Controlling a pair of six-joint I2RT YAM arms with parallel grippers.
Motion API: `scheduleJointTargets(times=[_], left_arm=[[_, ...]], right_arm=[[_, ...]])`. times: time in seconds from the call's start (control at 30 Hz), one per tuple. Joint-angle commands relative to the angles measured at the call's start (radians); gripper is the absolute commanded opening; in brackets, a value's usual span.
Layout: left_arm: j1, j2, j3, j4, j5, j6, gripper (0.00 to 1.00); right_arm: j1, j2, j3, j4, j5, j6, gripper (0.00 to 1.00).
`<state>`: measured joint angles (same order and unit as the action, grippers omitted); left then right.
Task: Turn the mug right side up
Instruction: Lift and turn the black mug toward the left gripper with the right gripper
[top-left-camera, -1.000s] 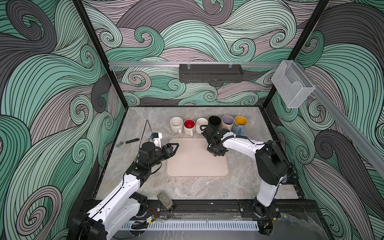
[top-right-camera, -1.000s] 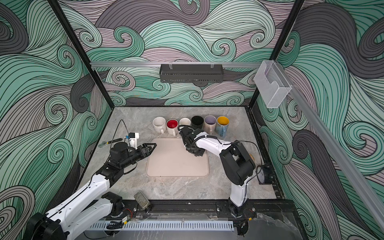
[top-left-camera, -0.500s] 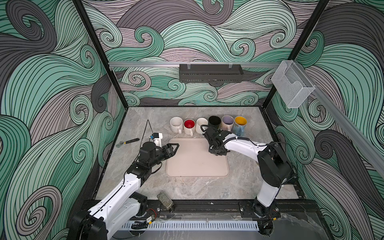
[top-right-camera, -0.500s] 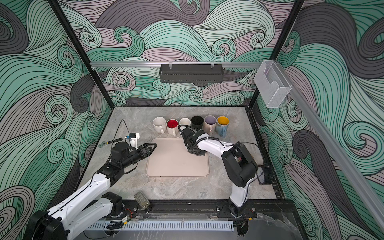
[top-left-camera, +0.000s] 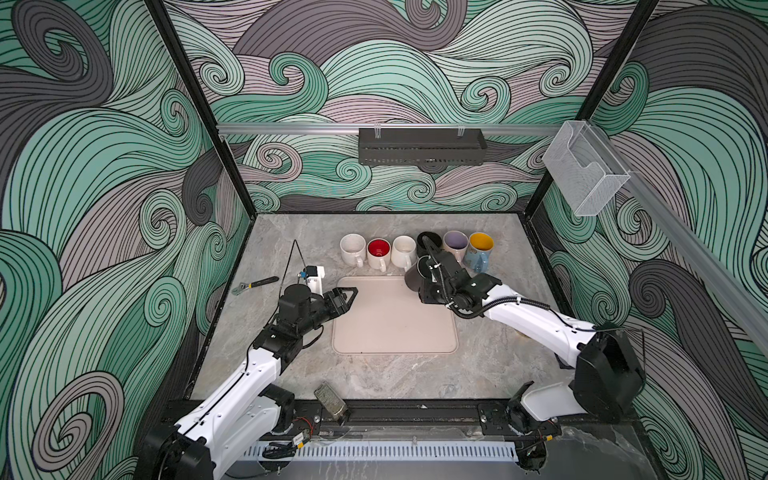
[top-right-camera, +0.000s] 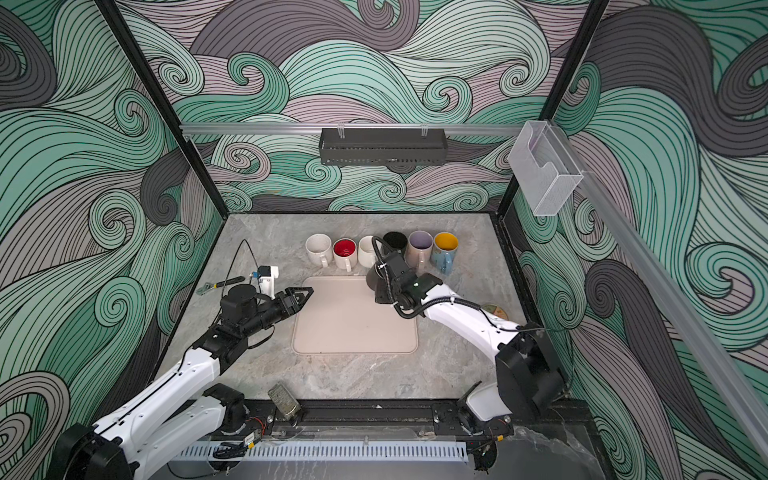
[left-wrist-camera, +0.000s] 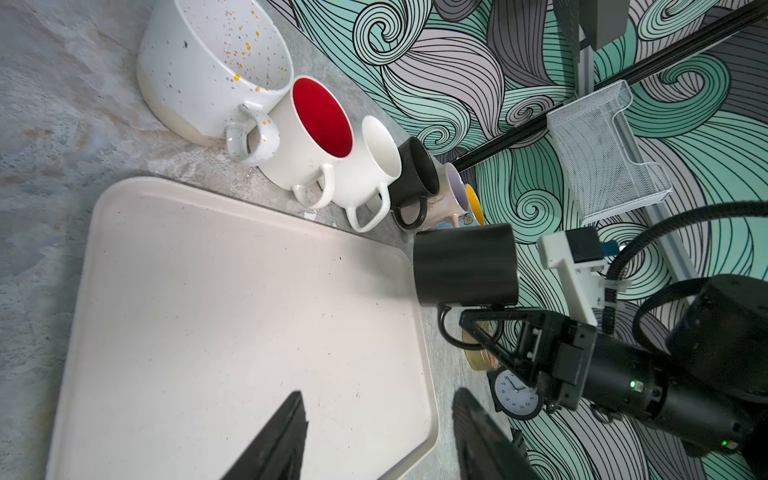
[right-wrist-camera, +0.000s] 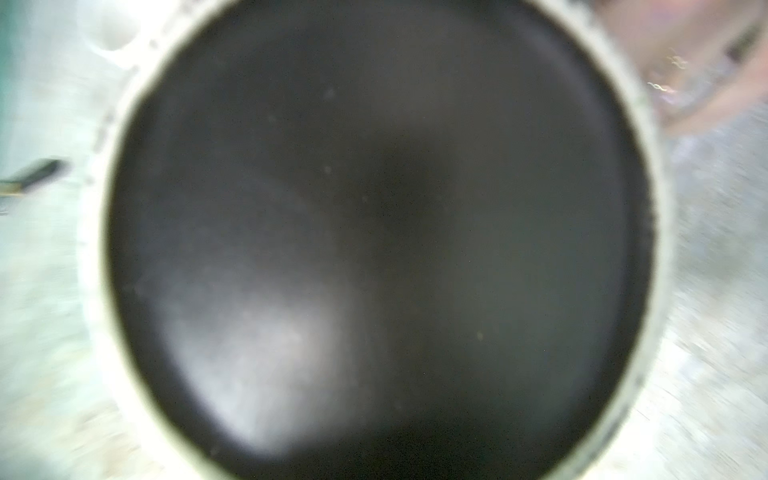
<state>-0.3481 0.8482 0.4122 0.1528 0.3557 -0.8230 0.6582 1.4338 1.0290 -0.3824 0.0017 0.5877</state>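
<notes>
A black mug (top-left-camera: 417, 277) (top-right-camera: 375, 279) hangs over the far right corner of the beige tray (top-left-camera: 395, 332). My right gripper (top-left-camera: 429, 277) (left-wrist-camera: 478, 322) is shut on its handle (left-wrist-camera: 446, 332). In the right wrist view the mug's dark base (right-wrist-camera: 374, 232), with a pale ring around it, fills the picture and hides the jaws. The base faces up toward my wrist, so the mug is tilted and bottom-up. My left gripper (top-left-camera: 351, 293) (top-right-camera: 307, 293) (left-wrist-camera: 378, 399) stands open and empty at the tray's left edge.
Several upright mugs stand in a row behind the tray, from a speckled white one (top-left-camera: 352, 248) to a yellow-lined one (top-left-camera: 480, 249). A wrench (top-left-camera: 254, 285) lies at the left. A small clock (left-wrist-camera: 517, 395) and a tin (top-right-camera: 494, 309) sit right of the tray.
The right arm's elbow has swung out to the right while its gripper stays with the mug at the tray's far right corner. The left arm has hardly moved.
</notes>
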Motion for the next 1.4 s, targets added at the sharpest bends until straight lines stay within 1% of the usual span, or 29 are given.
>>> scheduleJointTargets(times=[0.0, 0.1, 0.17, 0.23, 0.27, 0.37, 0.43, 0.5, 0.57, 0.67, 0.77, 1.0, 1.37], left_arm=[[0.009, -0.066, -0.018, 0.0, 0.044, -0.005, 0.58], [0.01, -0.131, -0.025, -0.001, 0.055, -0.015, 0.58], [0.01, -0.161, -0.03, 0.033, 0.07, -0.032, 0.58], [0.01, -0.175, -0.038, 0.086, 0.086, -0.061, 0.58], [0.009, -0.176, -0.042, 0.124, 0.095, -0.083, 0.58], [0.01, -0.151, -0.06, 0.243, 0.121, -0.154, 0.58], [0.01, -0.127, -0.072, 0.335, 0.125, -0.202, 0.59], [0.011, -0.104, -0.082, 0.417, 0.12, -0.242, 0.62], [0.01, -0.074, -0.078, 0.478, 0.115, -0.267, 0.67], [0.01, -0.02, -0.065, 0.55, 0.111, -0.293, 0.75], [0.011, 0.04, -0.057, 0.626, 0.101, -0.321, 0.76], [0.01, 0.159, -0.024, 0.776, 0.121, -0.379, 0.67], [0.01, 0.169, 0.017, 0.759, 0.133, -0.366, 0.61]], right_arm=[[-0.058, -0.032, -0.009, 0.313, -0.286, 0.038, 0.0], [-0.1, -0.015, -0.025, 0.506, -0.487, 0.138, 0.0], [-0.109, 0.005, -0.032, 0.634, -0.582, 0.193, 0.0], [-0.114, 0.025, -0.036, 0.727, -0.653, 0.241, 0.0], [-0.116, 0.039, -0.044, 0.802, -0.689, 0.279, 0.0], [-0.118, 0.086, -0.048, 0.996, -0.772, 0.409, 0.0], [-0.117, 0.112, -0.048, 1.104, -0.803, 0.489, 0.0], [-0.117, 0.131, -0.05, 1.196, -0.823, 0.548, 0.0], [-0.115, 0.149, -0.054, 1.28, -0.835, 0.608, 0.0], [-0.105, 0.165, -0.051, 1.327, -0.847, 0.641, 0.0], [-0.081, 0.161, -0.049, 1.303, -0.852, 0.617, 0.0], [-0.049, 0.189, -0.049, 1.367, -0.864, 0.663, 0.0], [-0.016, 0.225, -0.037, 1.37, -0.869, 0.666, 0.0]])
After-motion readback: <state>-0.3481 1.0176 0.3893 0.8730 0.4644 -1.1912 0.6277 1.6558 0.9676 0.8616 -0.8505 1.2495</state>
